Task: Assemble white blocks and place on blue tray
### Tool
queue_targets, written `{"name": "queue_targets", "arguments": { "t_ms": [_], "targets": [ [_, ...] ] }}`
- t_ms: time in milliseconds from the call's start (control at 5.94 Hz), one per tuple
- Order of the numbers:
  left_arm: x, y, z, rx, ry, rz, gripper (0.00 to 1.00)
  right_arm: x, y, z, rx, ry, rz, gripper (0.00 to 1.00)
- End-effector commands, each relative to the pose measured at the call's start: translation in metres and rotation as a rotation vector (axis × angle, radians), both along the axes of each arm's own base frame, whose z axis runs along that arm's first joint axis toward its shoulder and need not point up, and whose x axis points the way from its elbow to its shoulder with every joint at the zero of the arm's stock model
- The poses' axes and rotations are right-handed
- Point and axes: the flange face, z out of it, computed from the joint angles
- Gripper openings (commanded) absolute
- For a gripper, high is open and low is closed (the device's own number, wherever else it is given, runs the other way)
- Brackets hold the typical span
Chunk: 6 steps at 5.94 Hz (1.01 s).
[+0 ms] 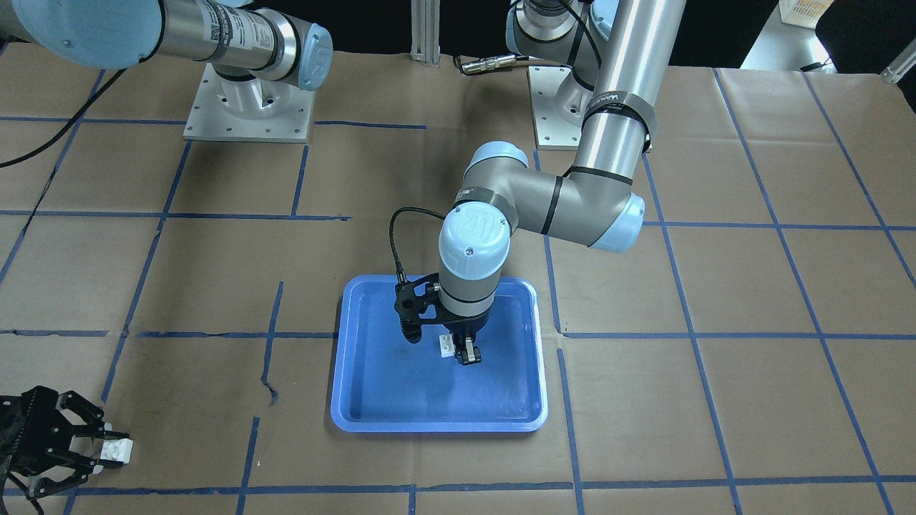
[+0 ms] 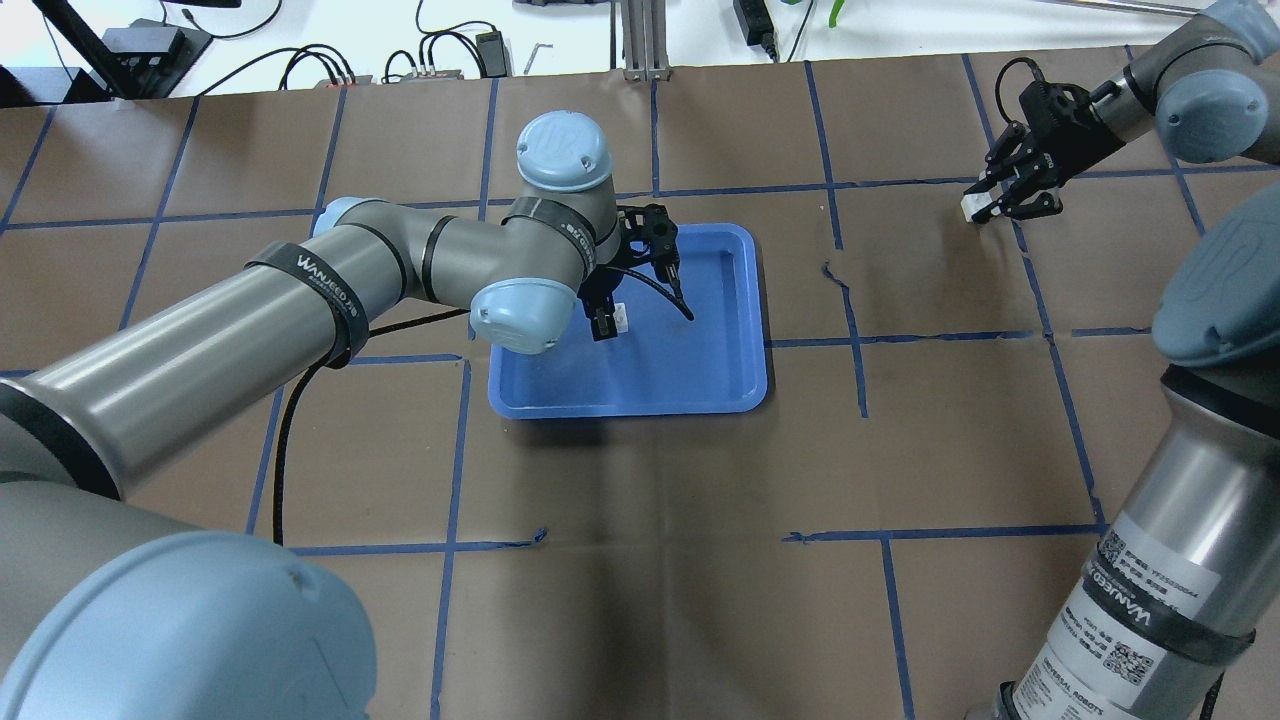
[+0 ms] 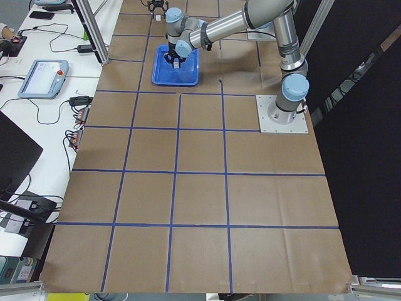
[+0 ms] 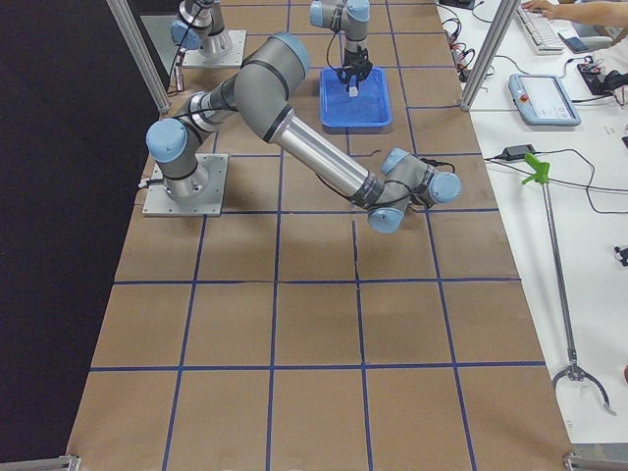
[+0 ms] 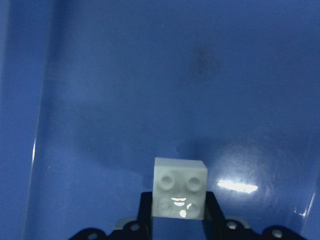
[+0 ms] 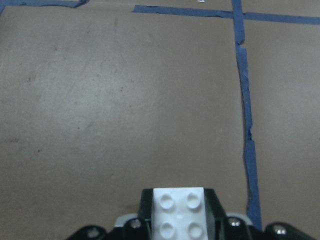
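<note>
Left tool (image 5: 179,216) releases white block (image 5: 180,181); label (image 2: 1066,682) reads "UNIVERSAL ROBOTS".

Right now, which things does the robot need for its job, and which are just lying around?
For the job: one white block, being released by the left claw in the blue tray; the other white block, with the right claw closing on it.
Just lying about: teach pendant, grabber stick, power adapter.

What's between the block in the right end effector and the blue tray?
Nothing visible lies on the brown paper between the right end effector, closing on its white block, and the blue tray. Over the tray's middle, though, the left end effector is releasing the other white block, so that spot is occupied.
</note>
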Motion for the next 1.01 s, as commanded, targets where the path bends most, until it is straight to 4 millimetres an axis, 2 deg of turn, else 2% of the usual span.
{"name": "queue_targets", "arguments": {
  "t_ms": [0,168,337,505,674,842],
  "targets": [
    [-0.007,0.003,0.001,-0.006,0.001,-0.022,0.98,-0.001,-0.002,0.011,-0.015,0.006,-0.002,0.22],
    [-0.007,0.003,0.018,-0.03,0.007,-0.022,0.99,0.0,0.001,0.035,-0.033,0.022,-0.01,0.22],
    [0.001,-0.001,0.056,-0.059,0.009,-0.005,0.99,0.004,0.007,0.063,-0.043,0.029,-0.019,0.22],
    [0.027,0.009,0.109,-0.038,0.007,0.039,0.99,0.016,0.012,0.069,-0.041,0.017,-0.012,0.22],
    [0.05,0.031,0.17,0.036,-0.012,0.068,0.99,0.037,0.031,0.071,-0.02,0.001,-0.001,0.23],
    [0.063,0.048,0.217,0.074,-0.02,0.084,0.99,0.082,0.052,0.079,0.008,-0.03,-0.01,0.23]
  ]
}}
